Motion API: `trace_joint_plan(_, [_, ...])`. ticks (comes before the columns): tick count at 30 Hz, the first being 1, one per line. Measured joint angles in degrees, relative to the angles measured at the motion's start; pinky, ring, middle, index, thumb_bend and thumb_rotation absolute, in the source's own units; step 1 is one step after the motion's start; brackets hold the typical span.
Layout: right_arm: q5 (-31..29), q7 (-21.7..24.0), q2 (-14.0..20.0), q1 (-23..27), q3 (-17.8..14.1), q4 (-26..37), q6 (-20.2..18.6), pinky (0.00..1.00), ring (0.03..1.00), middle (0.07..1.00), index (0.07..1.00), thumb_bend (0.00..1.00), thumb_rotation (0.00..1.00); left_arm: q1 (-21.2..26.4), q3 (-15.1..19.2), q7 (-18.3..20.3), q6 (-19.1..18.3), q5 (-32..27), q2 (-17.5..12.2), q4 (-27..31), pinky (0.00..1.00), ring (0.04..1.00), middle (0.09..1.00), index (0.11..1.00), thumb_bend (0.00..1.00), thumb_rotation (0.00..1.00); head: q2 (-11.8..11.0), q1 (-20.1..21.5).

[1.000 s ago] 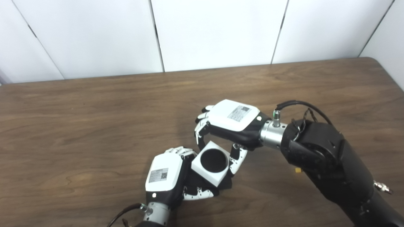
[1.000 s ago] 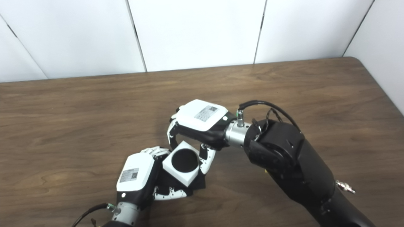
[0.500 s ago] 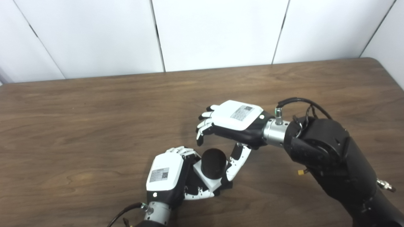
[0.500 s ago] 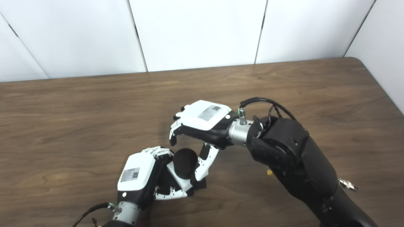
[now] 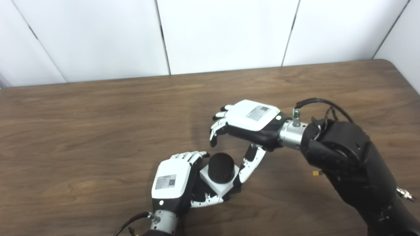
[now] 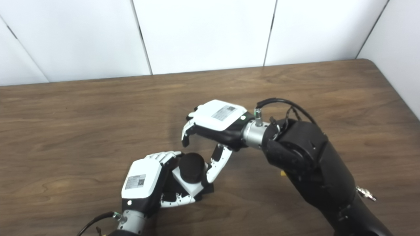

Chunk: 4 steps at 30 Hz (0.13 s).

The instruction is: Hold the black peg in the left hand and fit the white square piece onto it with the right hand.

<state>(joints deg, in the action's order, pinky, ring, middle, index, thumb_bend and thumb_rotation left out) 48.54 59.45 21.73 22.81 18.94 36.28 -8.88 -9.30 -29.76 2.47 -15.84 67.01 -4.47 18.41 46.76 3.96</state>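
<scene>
The black peg (image 5: 221, 166) stands upright in my left hand (image 5: 172, 183), low in the middle of the table. Its round top pokes up through the white square piece (image 5: 216, 187), which sits around the peg and low against the left hand's fingers. My left hand is opening around the peg; its grip below the piece is hidden. My right hand (image 5: 251, 120) hovers open just above and to the right. Its fingers (image 5: 216, 131) curl over empty air, and its thumb (image 5: 250, 162) hangs down beside the piece's right corner. Whether the thumb touches the piece I cannot tell.
The brown wooden table (image 5: 98, 124) stretches far to the left and back. White wall panels (image 5: 223, 32) stand behind its far edge. The table's right corner (image 6: 370, 62) is near the right arm (image 5: 347, 164), which crosses the lower right of the picture.
The white piece has slid down over the peg, whose top now sticks out above it. The right hand has let go, spread its fingers and drawn up and to the right.
</scene>
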Motion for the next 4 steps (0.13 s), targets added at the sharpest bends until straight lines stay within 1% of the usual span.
trace_joint_plan(4, [-0.04,-0.60,0.08,-1.05,-1.65,0.48,-0.03,0.96,0.925,0.821,0.701,1.00,0.49,-0.15,1.00,0.64,0.68,-2.23,-0.16,0.73,0.85,0.856,0.884,0.946,1.00,0.66,-0.18,0.44])
